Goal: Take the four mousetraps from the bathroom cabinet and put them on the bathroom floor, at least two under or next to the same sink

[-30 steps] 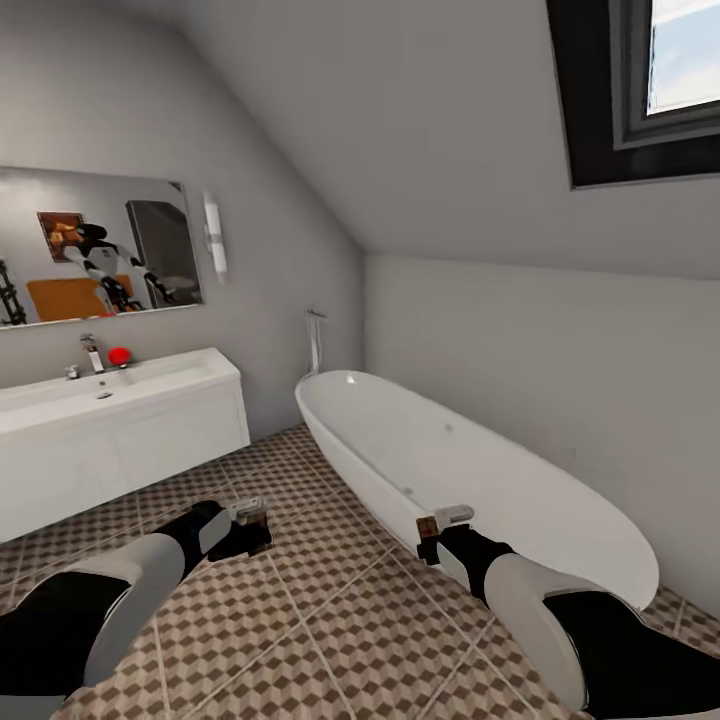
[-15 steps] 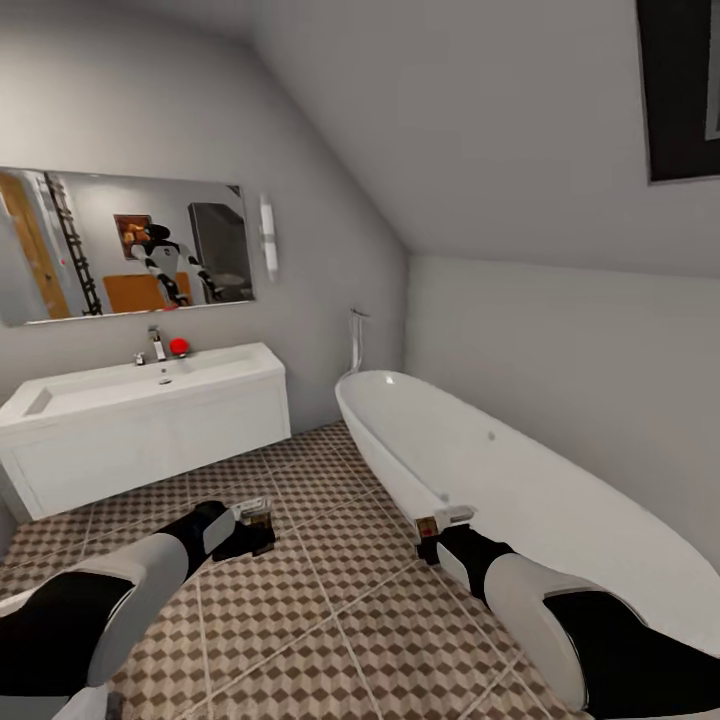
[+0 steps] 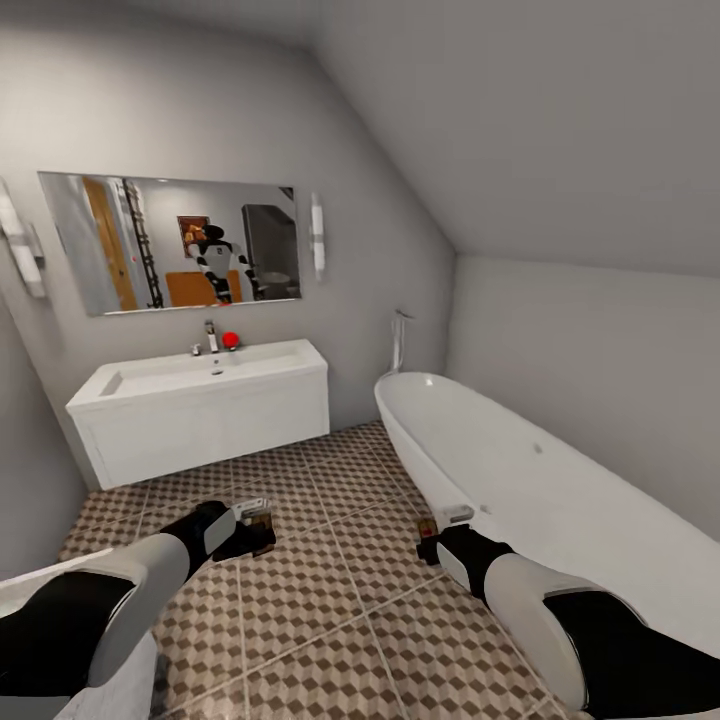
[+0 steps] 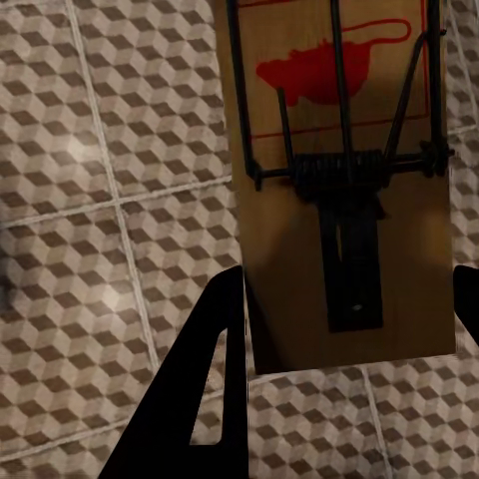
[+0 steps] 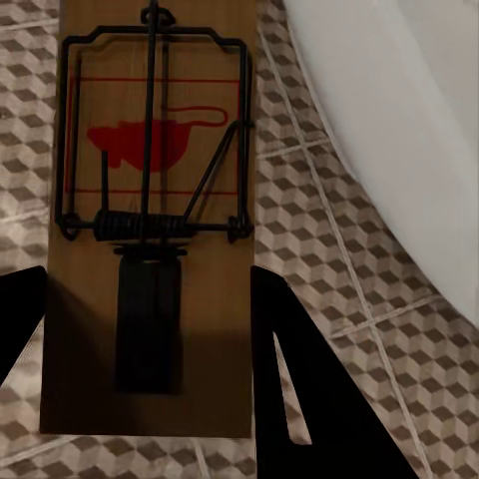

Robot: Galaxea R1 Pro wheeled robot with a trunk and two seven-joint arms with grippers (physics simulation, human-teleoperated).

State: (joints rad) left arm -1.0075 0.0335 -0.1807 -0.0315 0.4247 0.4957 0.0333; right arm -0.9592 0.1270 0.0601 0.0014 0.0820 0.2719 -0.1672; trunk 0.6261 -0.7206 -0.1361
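Each of my grippers holds a mousetrap above the bathroom floor (image 3: 330, 600). The left gripper (image 3: 255, 520) is shut on a tan wooden mousetrap (image 4: 339, 180) with a red mouse mark and dark wire spring. In the right gripper (image 3: 432, 530), also shut, is a second mousetrap (image 5: 150, 220), close to the bathtub's side. The sink (image 3: 200, 375) sits on its white vanity against the far wall, ahead and to the left. The cabinet shows only as an orange-brown reflection in the mirror (image 3: 170, 240).
A white rounded bathtub (image 3: 520, 480) runs along the right wall under the sloped ceiling. A grey wall closes in at the far left. Cube-patterned tiles stretch between the vanity and the tub. A red object (image 3: 231, 340) stands by the tap.
The whole view has swung to the left: sink and mirror now sit nearer the middle, and the skylight has left the frame. Both arms hold the same pose with their mousetraps.
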